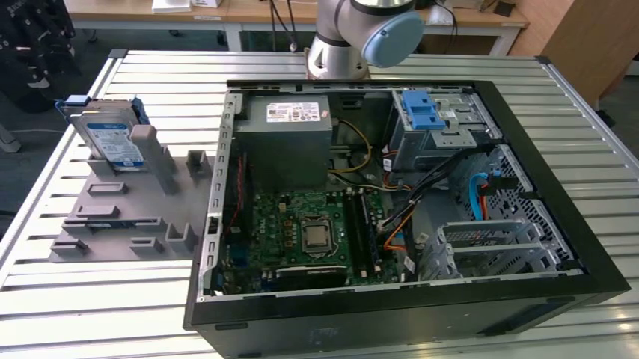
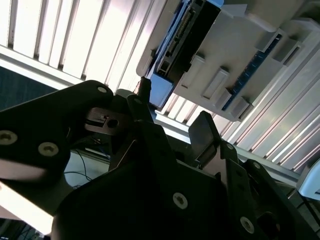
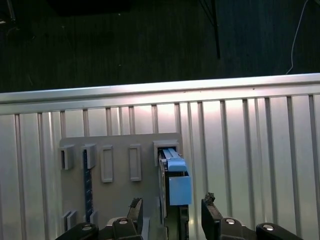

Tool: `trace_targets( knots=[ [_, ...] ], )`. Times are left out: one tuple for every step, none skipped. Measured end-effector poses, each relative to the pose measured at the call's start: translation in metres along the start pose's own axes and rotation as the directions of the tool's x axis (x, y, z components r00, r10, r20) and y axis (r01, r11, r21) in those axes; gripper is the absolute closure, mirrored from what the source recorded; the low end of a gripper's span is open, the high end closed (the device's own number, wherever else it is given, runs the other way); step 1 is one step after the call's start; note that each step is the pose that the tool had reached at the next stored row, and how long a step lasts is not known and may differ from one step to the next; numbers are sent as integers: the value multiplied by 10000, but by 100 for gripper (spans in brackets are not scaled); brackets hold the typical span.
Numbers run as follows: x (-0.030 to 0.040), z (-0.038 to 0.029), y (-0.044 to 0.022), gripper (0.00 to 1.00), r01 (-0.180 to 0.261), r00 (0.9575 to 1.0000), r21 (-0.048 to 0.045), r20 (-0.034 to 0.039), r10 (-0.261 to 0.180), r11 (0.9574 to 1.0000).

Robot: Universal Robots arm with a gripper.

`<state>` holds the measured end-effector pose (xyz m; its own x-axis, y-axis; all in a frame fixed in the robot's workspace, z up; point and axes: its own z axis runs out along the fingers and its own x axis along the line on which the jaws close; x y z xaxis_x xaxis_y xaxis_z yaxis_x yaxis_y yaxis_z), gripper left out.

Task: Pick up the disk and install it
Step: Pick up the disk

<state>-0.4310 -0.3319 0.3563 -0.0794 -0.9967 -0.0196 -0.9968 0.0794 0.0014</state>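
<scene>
On the slatted metal surface point(image 1: 80, 299), at the exterior view's left of the open black computer case point(image 1: 399, 323), the flat silver-grey disk with its white-and-blue label and blue plastic side rails point(image 1: 108, 138) stands on edge in a slot of a grey plastic holder plate point(image 1: 120, 217). It is not yet lifted. A grey upright post of the holder point(image 1: 146, 146) stands just beside it.

The main risk, as I judge it, is a poor line-up. If the jaws come down off-centre, one fingertip could strike the disk's upper edge or its blue rail instead of passing beside it. That could tip the disk in its slot or jam it. The nearby post could also catch a finger. A hold taken only on the smooth plastic rail may slip once the disk is raised.

In the first wrist view the jaws stand about half open and hold nothing. The two dark fingertips point(image 3: 209, 202) sit either side of the disk point(image 3: 176, 185) with clear gaps, touching neither it nor the holder.
</scene>
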Motion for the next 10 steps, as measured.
trace_targets(
  knots=[
    [-4,5,1,42,0,10000,1,1,0,10000],
    [-6,9,3,42,1,10000,-1,-1,-1,10000],
    [-7,16,5,42,2,10000,-1,0,-2,10000],
    [-8,22,8,42,1,10000,-1,-1,-1,10000],
    [-8,29,13,42,1,10000,-3,-1,-1,10000],
    [-8,36,16,42,1,10000,-2,-1,-1,10000],
    [-8,43,19,42,1,10000,-1,0,-1,10000],
    [-9,47,20,42,1,10000,-2,-1,-1,10000],
    [-11,50,20,42,1,10000,-3,-1,-1,10000],
    [-12,53,21,42,0,10000,-3,-1,0,10000]
  ],
)
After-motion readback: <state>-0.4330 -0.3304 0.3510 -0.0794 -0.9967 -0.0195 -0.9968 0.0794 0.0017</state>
